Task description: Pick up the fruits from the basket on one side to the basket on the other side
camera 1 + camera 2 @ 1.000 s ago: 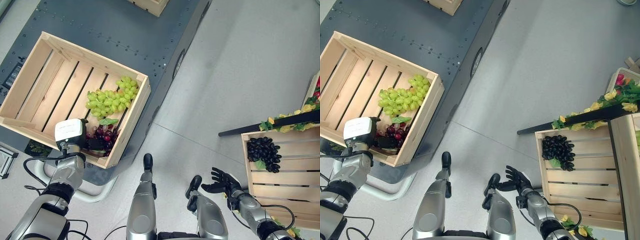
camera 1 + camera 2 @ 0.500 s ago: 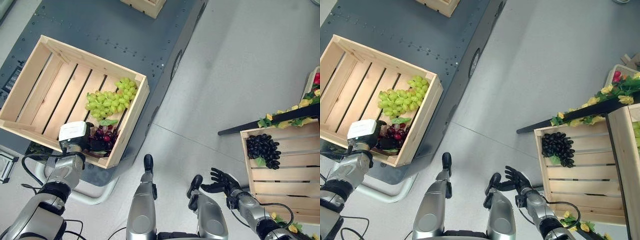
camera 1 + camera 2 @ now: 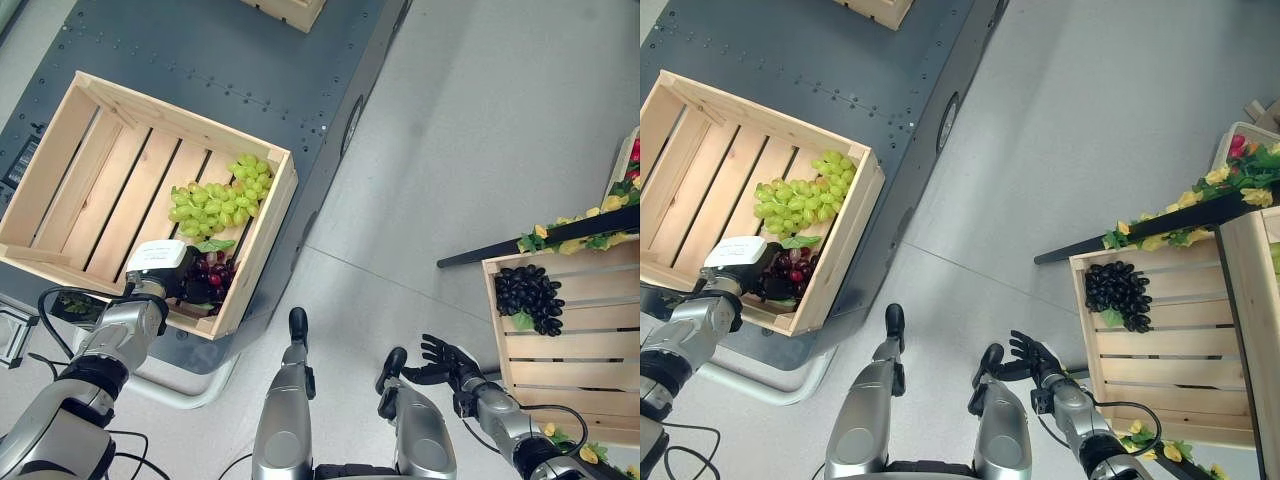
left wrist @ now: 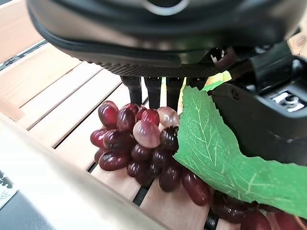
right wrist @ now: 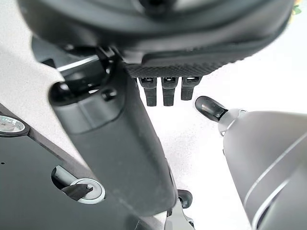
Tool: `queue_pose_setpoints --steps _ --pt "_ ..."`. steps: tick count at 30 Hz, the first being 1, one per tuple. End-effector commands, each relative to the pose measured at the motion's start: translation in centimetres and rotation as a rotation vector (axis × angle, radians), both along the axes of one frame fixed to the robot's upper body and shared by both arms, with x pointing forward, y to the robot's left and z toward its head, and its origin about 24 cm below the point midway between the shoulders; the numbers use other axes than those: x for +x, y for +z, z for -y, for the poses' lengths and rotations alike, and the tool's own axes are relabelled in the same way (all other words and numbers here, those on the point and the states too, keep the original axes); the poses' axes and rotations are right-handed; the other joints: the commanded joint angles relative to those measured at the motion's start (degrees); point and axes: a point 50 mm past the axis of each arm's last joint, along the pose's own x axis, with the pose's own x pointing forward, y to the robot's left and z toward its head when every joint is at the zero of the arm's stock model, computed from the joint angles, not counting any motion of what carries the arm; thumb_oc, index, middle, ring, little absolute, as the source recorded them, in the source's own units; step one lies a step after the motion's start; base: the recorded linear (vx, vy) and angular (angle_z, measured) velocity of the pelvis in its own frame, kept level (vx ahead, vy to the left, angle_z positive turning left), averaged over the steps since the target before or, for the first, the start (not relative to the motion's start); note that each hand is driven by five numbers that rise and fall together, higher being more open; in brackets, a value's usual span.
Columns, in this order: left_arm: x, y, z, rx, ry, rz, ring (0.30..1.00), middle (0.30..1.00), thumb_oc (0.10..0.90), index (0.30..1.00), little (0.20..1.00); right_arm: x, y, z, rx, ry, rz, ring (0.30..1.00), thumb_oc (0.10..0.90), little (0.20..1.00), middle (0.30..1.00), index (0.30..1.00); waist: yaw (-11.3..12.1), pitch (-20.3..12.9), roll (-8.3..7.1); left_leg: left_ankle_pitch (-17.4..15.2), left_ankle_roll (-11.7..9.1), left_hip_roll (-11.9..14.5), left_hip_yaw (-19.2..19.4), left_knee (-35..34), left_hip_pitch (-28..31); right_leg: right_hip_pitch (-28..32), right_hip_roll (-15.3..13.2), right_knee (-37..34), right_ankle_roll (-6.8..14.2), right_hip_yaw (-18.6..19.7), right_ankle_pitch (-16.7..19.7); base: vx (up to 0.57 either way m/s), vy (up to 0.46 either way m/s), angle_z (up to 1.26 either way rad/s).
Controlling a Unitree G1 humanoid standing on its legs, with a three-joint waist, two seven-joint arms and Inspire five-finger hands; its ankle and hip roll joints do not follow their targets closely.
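We are reaching our left hand (image 3: 185,280) down into the near right corner of the wooden crate (image 3: 60,150) that is sitting on the dark platform (image 3: 250,60) at our left, and it is resting right over the red grapes (image 4: 144,148). In the left wrist view the fingers (image 4: 153,93) are pointing down behind the bunch and the thumb (image 4: 259,115) is standing beside its green leaf (image 4: 216,158), so the hand is spread around the fruit and closing on it (the grapes are lying on the slats of the crate floor). The green grapes (image 3: 215,195) are lying just beyond the red bunch, against the crate's right wall. At our right, a second slatted crate (image 3: 575,350) is holding black grapes (image 3: 528,300) in its far left corner, with yellow flowers (image 3: 575,235) trailing along a dark bar just behind it. Our right hand (image 3: 445,362) is hanging low over the grey floor (image 3: 480,130), just left of the second crate, its fingers splayed and holding nothing.
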Motion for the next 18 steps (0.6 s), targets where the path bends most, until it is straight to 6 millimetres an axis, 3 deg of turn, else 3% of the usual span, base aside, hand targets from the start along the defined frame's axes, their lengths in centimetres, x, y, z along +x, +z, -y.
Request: queue_pose_setpoints --steps 1,9,18 --pt "0.4 -3.2 5.3 -0.106 -0.162 -0.061 0.300 0.300 0.400 0.300 0.300 0.4 1.2 2.2 -0.079 -0.012 0.057 0.900 0.800 0.900 0.900 0.900 -1.7 0.2 -0.26 -8.2 -2.2 -0.6 2.8 6.0 0.2 -6.8 1.5 6.2 -3.8 -0.7 -0.1 0.00 0.000 0.00" --pt "0.4 -2.8 4.7 -0.122 -0.129 0.057 0.300 0.300 0.400 0.300 0.300 0.2 1.0 2.0 -0.069 -0.022 0.057 0.900 0.800 0.900 0.900 0.900 -1.2 0.0 -0.41 -8.3 -2.1 -0.7 2.6 5.7 0.4 -6.7 1.6 6.4 -4.0 -1.0 -0.3 0.00 0.000 0.00" --pt "-0.5 -1.3 3.9 -0.164 -0.086 0.421 0.300 0.300 0.400 0.300 0.300 -0.6 0.6 1.8 -0.055 -0.045 0.056 0.900 0.800 0.900 0.900 0.900 -0.3 -0.9 -0.24 -8.0 -2.3 -0.9 1.8 4.8 1.6 -5.2 1.6 5.6 -4.3 -1.6 -0.5 0.00 -0.002 0.01"
